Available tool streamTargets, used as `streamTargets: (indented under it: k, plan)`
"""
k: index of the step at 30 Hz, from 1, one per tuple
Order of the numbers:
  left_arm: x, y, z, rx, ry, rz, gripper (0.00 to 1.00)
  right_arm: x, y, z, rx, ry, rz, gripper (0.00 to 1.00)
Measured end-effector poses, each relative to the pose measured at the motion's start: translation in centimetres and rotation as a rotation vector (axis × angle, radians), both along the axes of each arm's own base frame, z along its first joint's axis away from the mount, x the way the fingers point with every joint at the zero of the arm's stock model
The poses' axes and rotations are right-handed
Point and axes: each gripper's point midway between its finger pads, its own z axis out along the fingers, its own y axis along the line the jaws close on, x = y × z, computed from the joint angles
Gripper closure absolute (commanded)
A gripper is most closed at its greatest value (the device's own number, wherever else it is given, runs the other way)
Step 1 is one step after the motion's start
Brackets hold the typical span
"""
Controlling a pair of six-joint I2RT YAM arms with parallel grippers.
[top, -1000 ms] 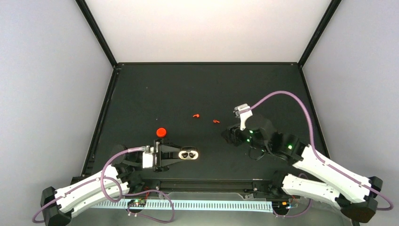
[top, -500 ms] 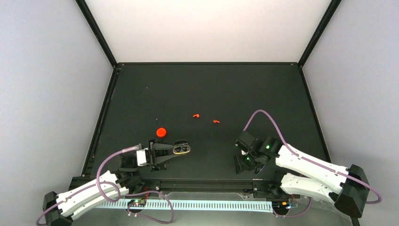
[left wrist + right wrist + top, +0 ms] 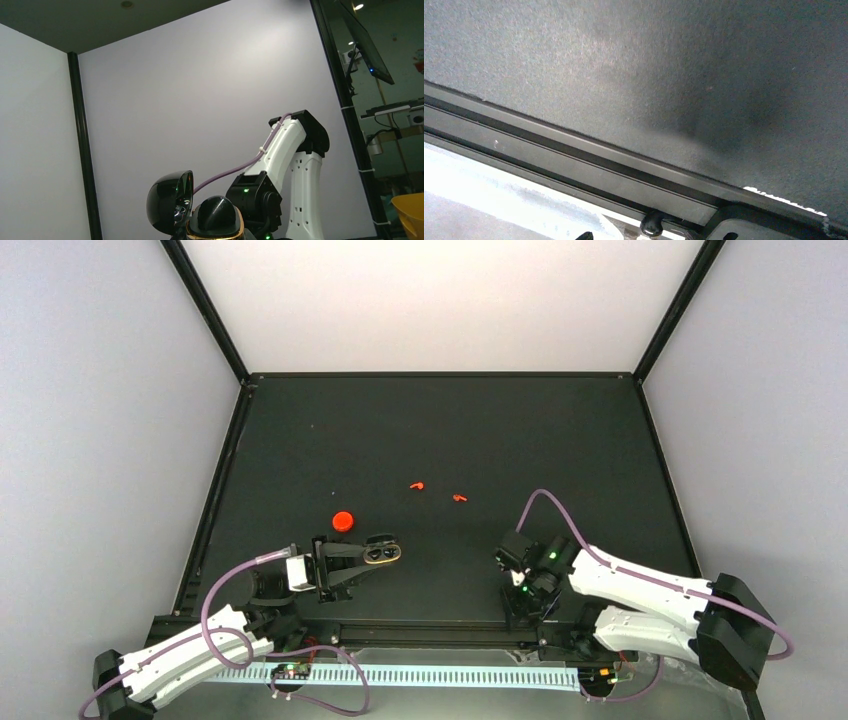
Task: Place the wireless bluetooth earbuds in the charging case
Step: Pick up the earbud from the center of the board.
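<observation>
Lower left, the left tool (image 3: 377,555) is pressed together on a glossy black, gold-rimmed shell (image 3: 215,217). Lower right, I cannot tell how the right tool (image 3: 518,590) stands. Beyond lies the round red-orange puck (image 3: 343,521). Mid-frame lie two tiny red-orange curved earbuds (image 3: 418,485), which a clumsy pinch might flick across the black matte surface (image 3: 440,420). Pale walls (image 3: 440,300) stand behind.

Two earbuds (image 3: 418,485) mid-mat, red puck (image 3: 343,521), left fingers (image 3: 352,550) gripping black clamshell (image 3: 384,553)
</observation>
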Motion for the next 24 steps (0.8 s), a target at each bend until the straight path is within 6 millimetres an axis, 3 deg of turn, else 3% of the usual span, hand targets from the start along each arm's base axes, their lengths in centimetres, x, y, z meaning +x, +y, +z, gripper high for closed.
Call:
streamTargets:
  k: [15,24]
  plan:
    - [0.0,0.1,-0.1,-0.001,0.012,-0.008,0.99,-3.0,-1.6,-1.9,-0.058,0.151,-0.013,0.61]
    - [-0.1,0.1,-0.1,-0.005,0.013,-0.011,0.98,-2.8,-1.0,-2.4,-0.050,0.166,-0.037,0.62]
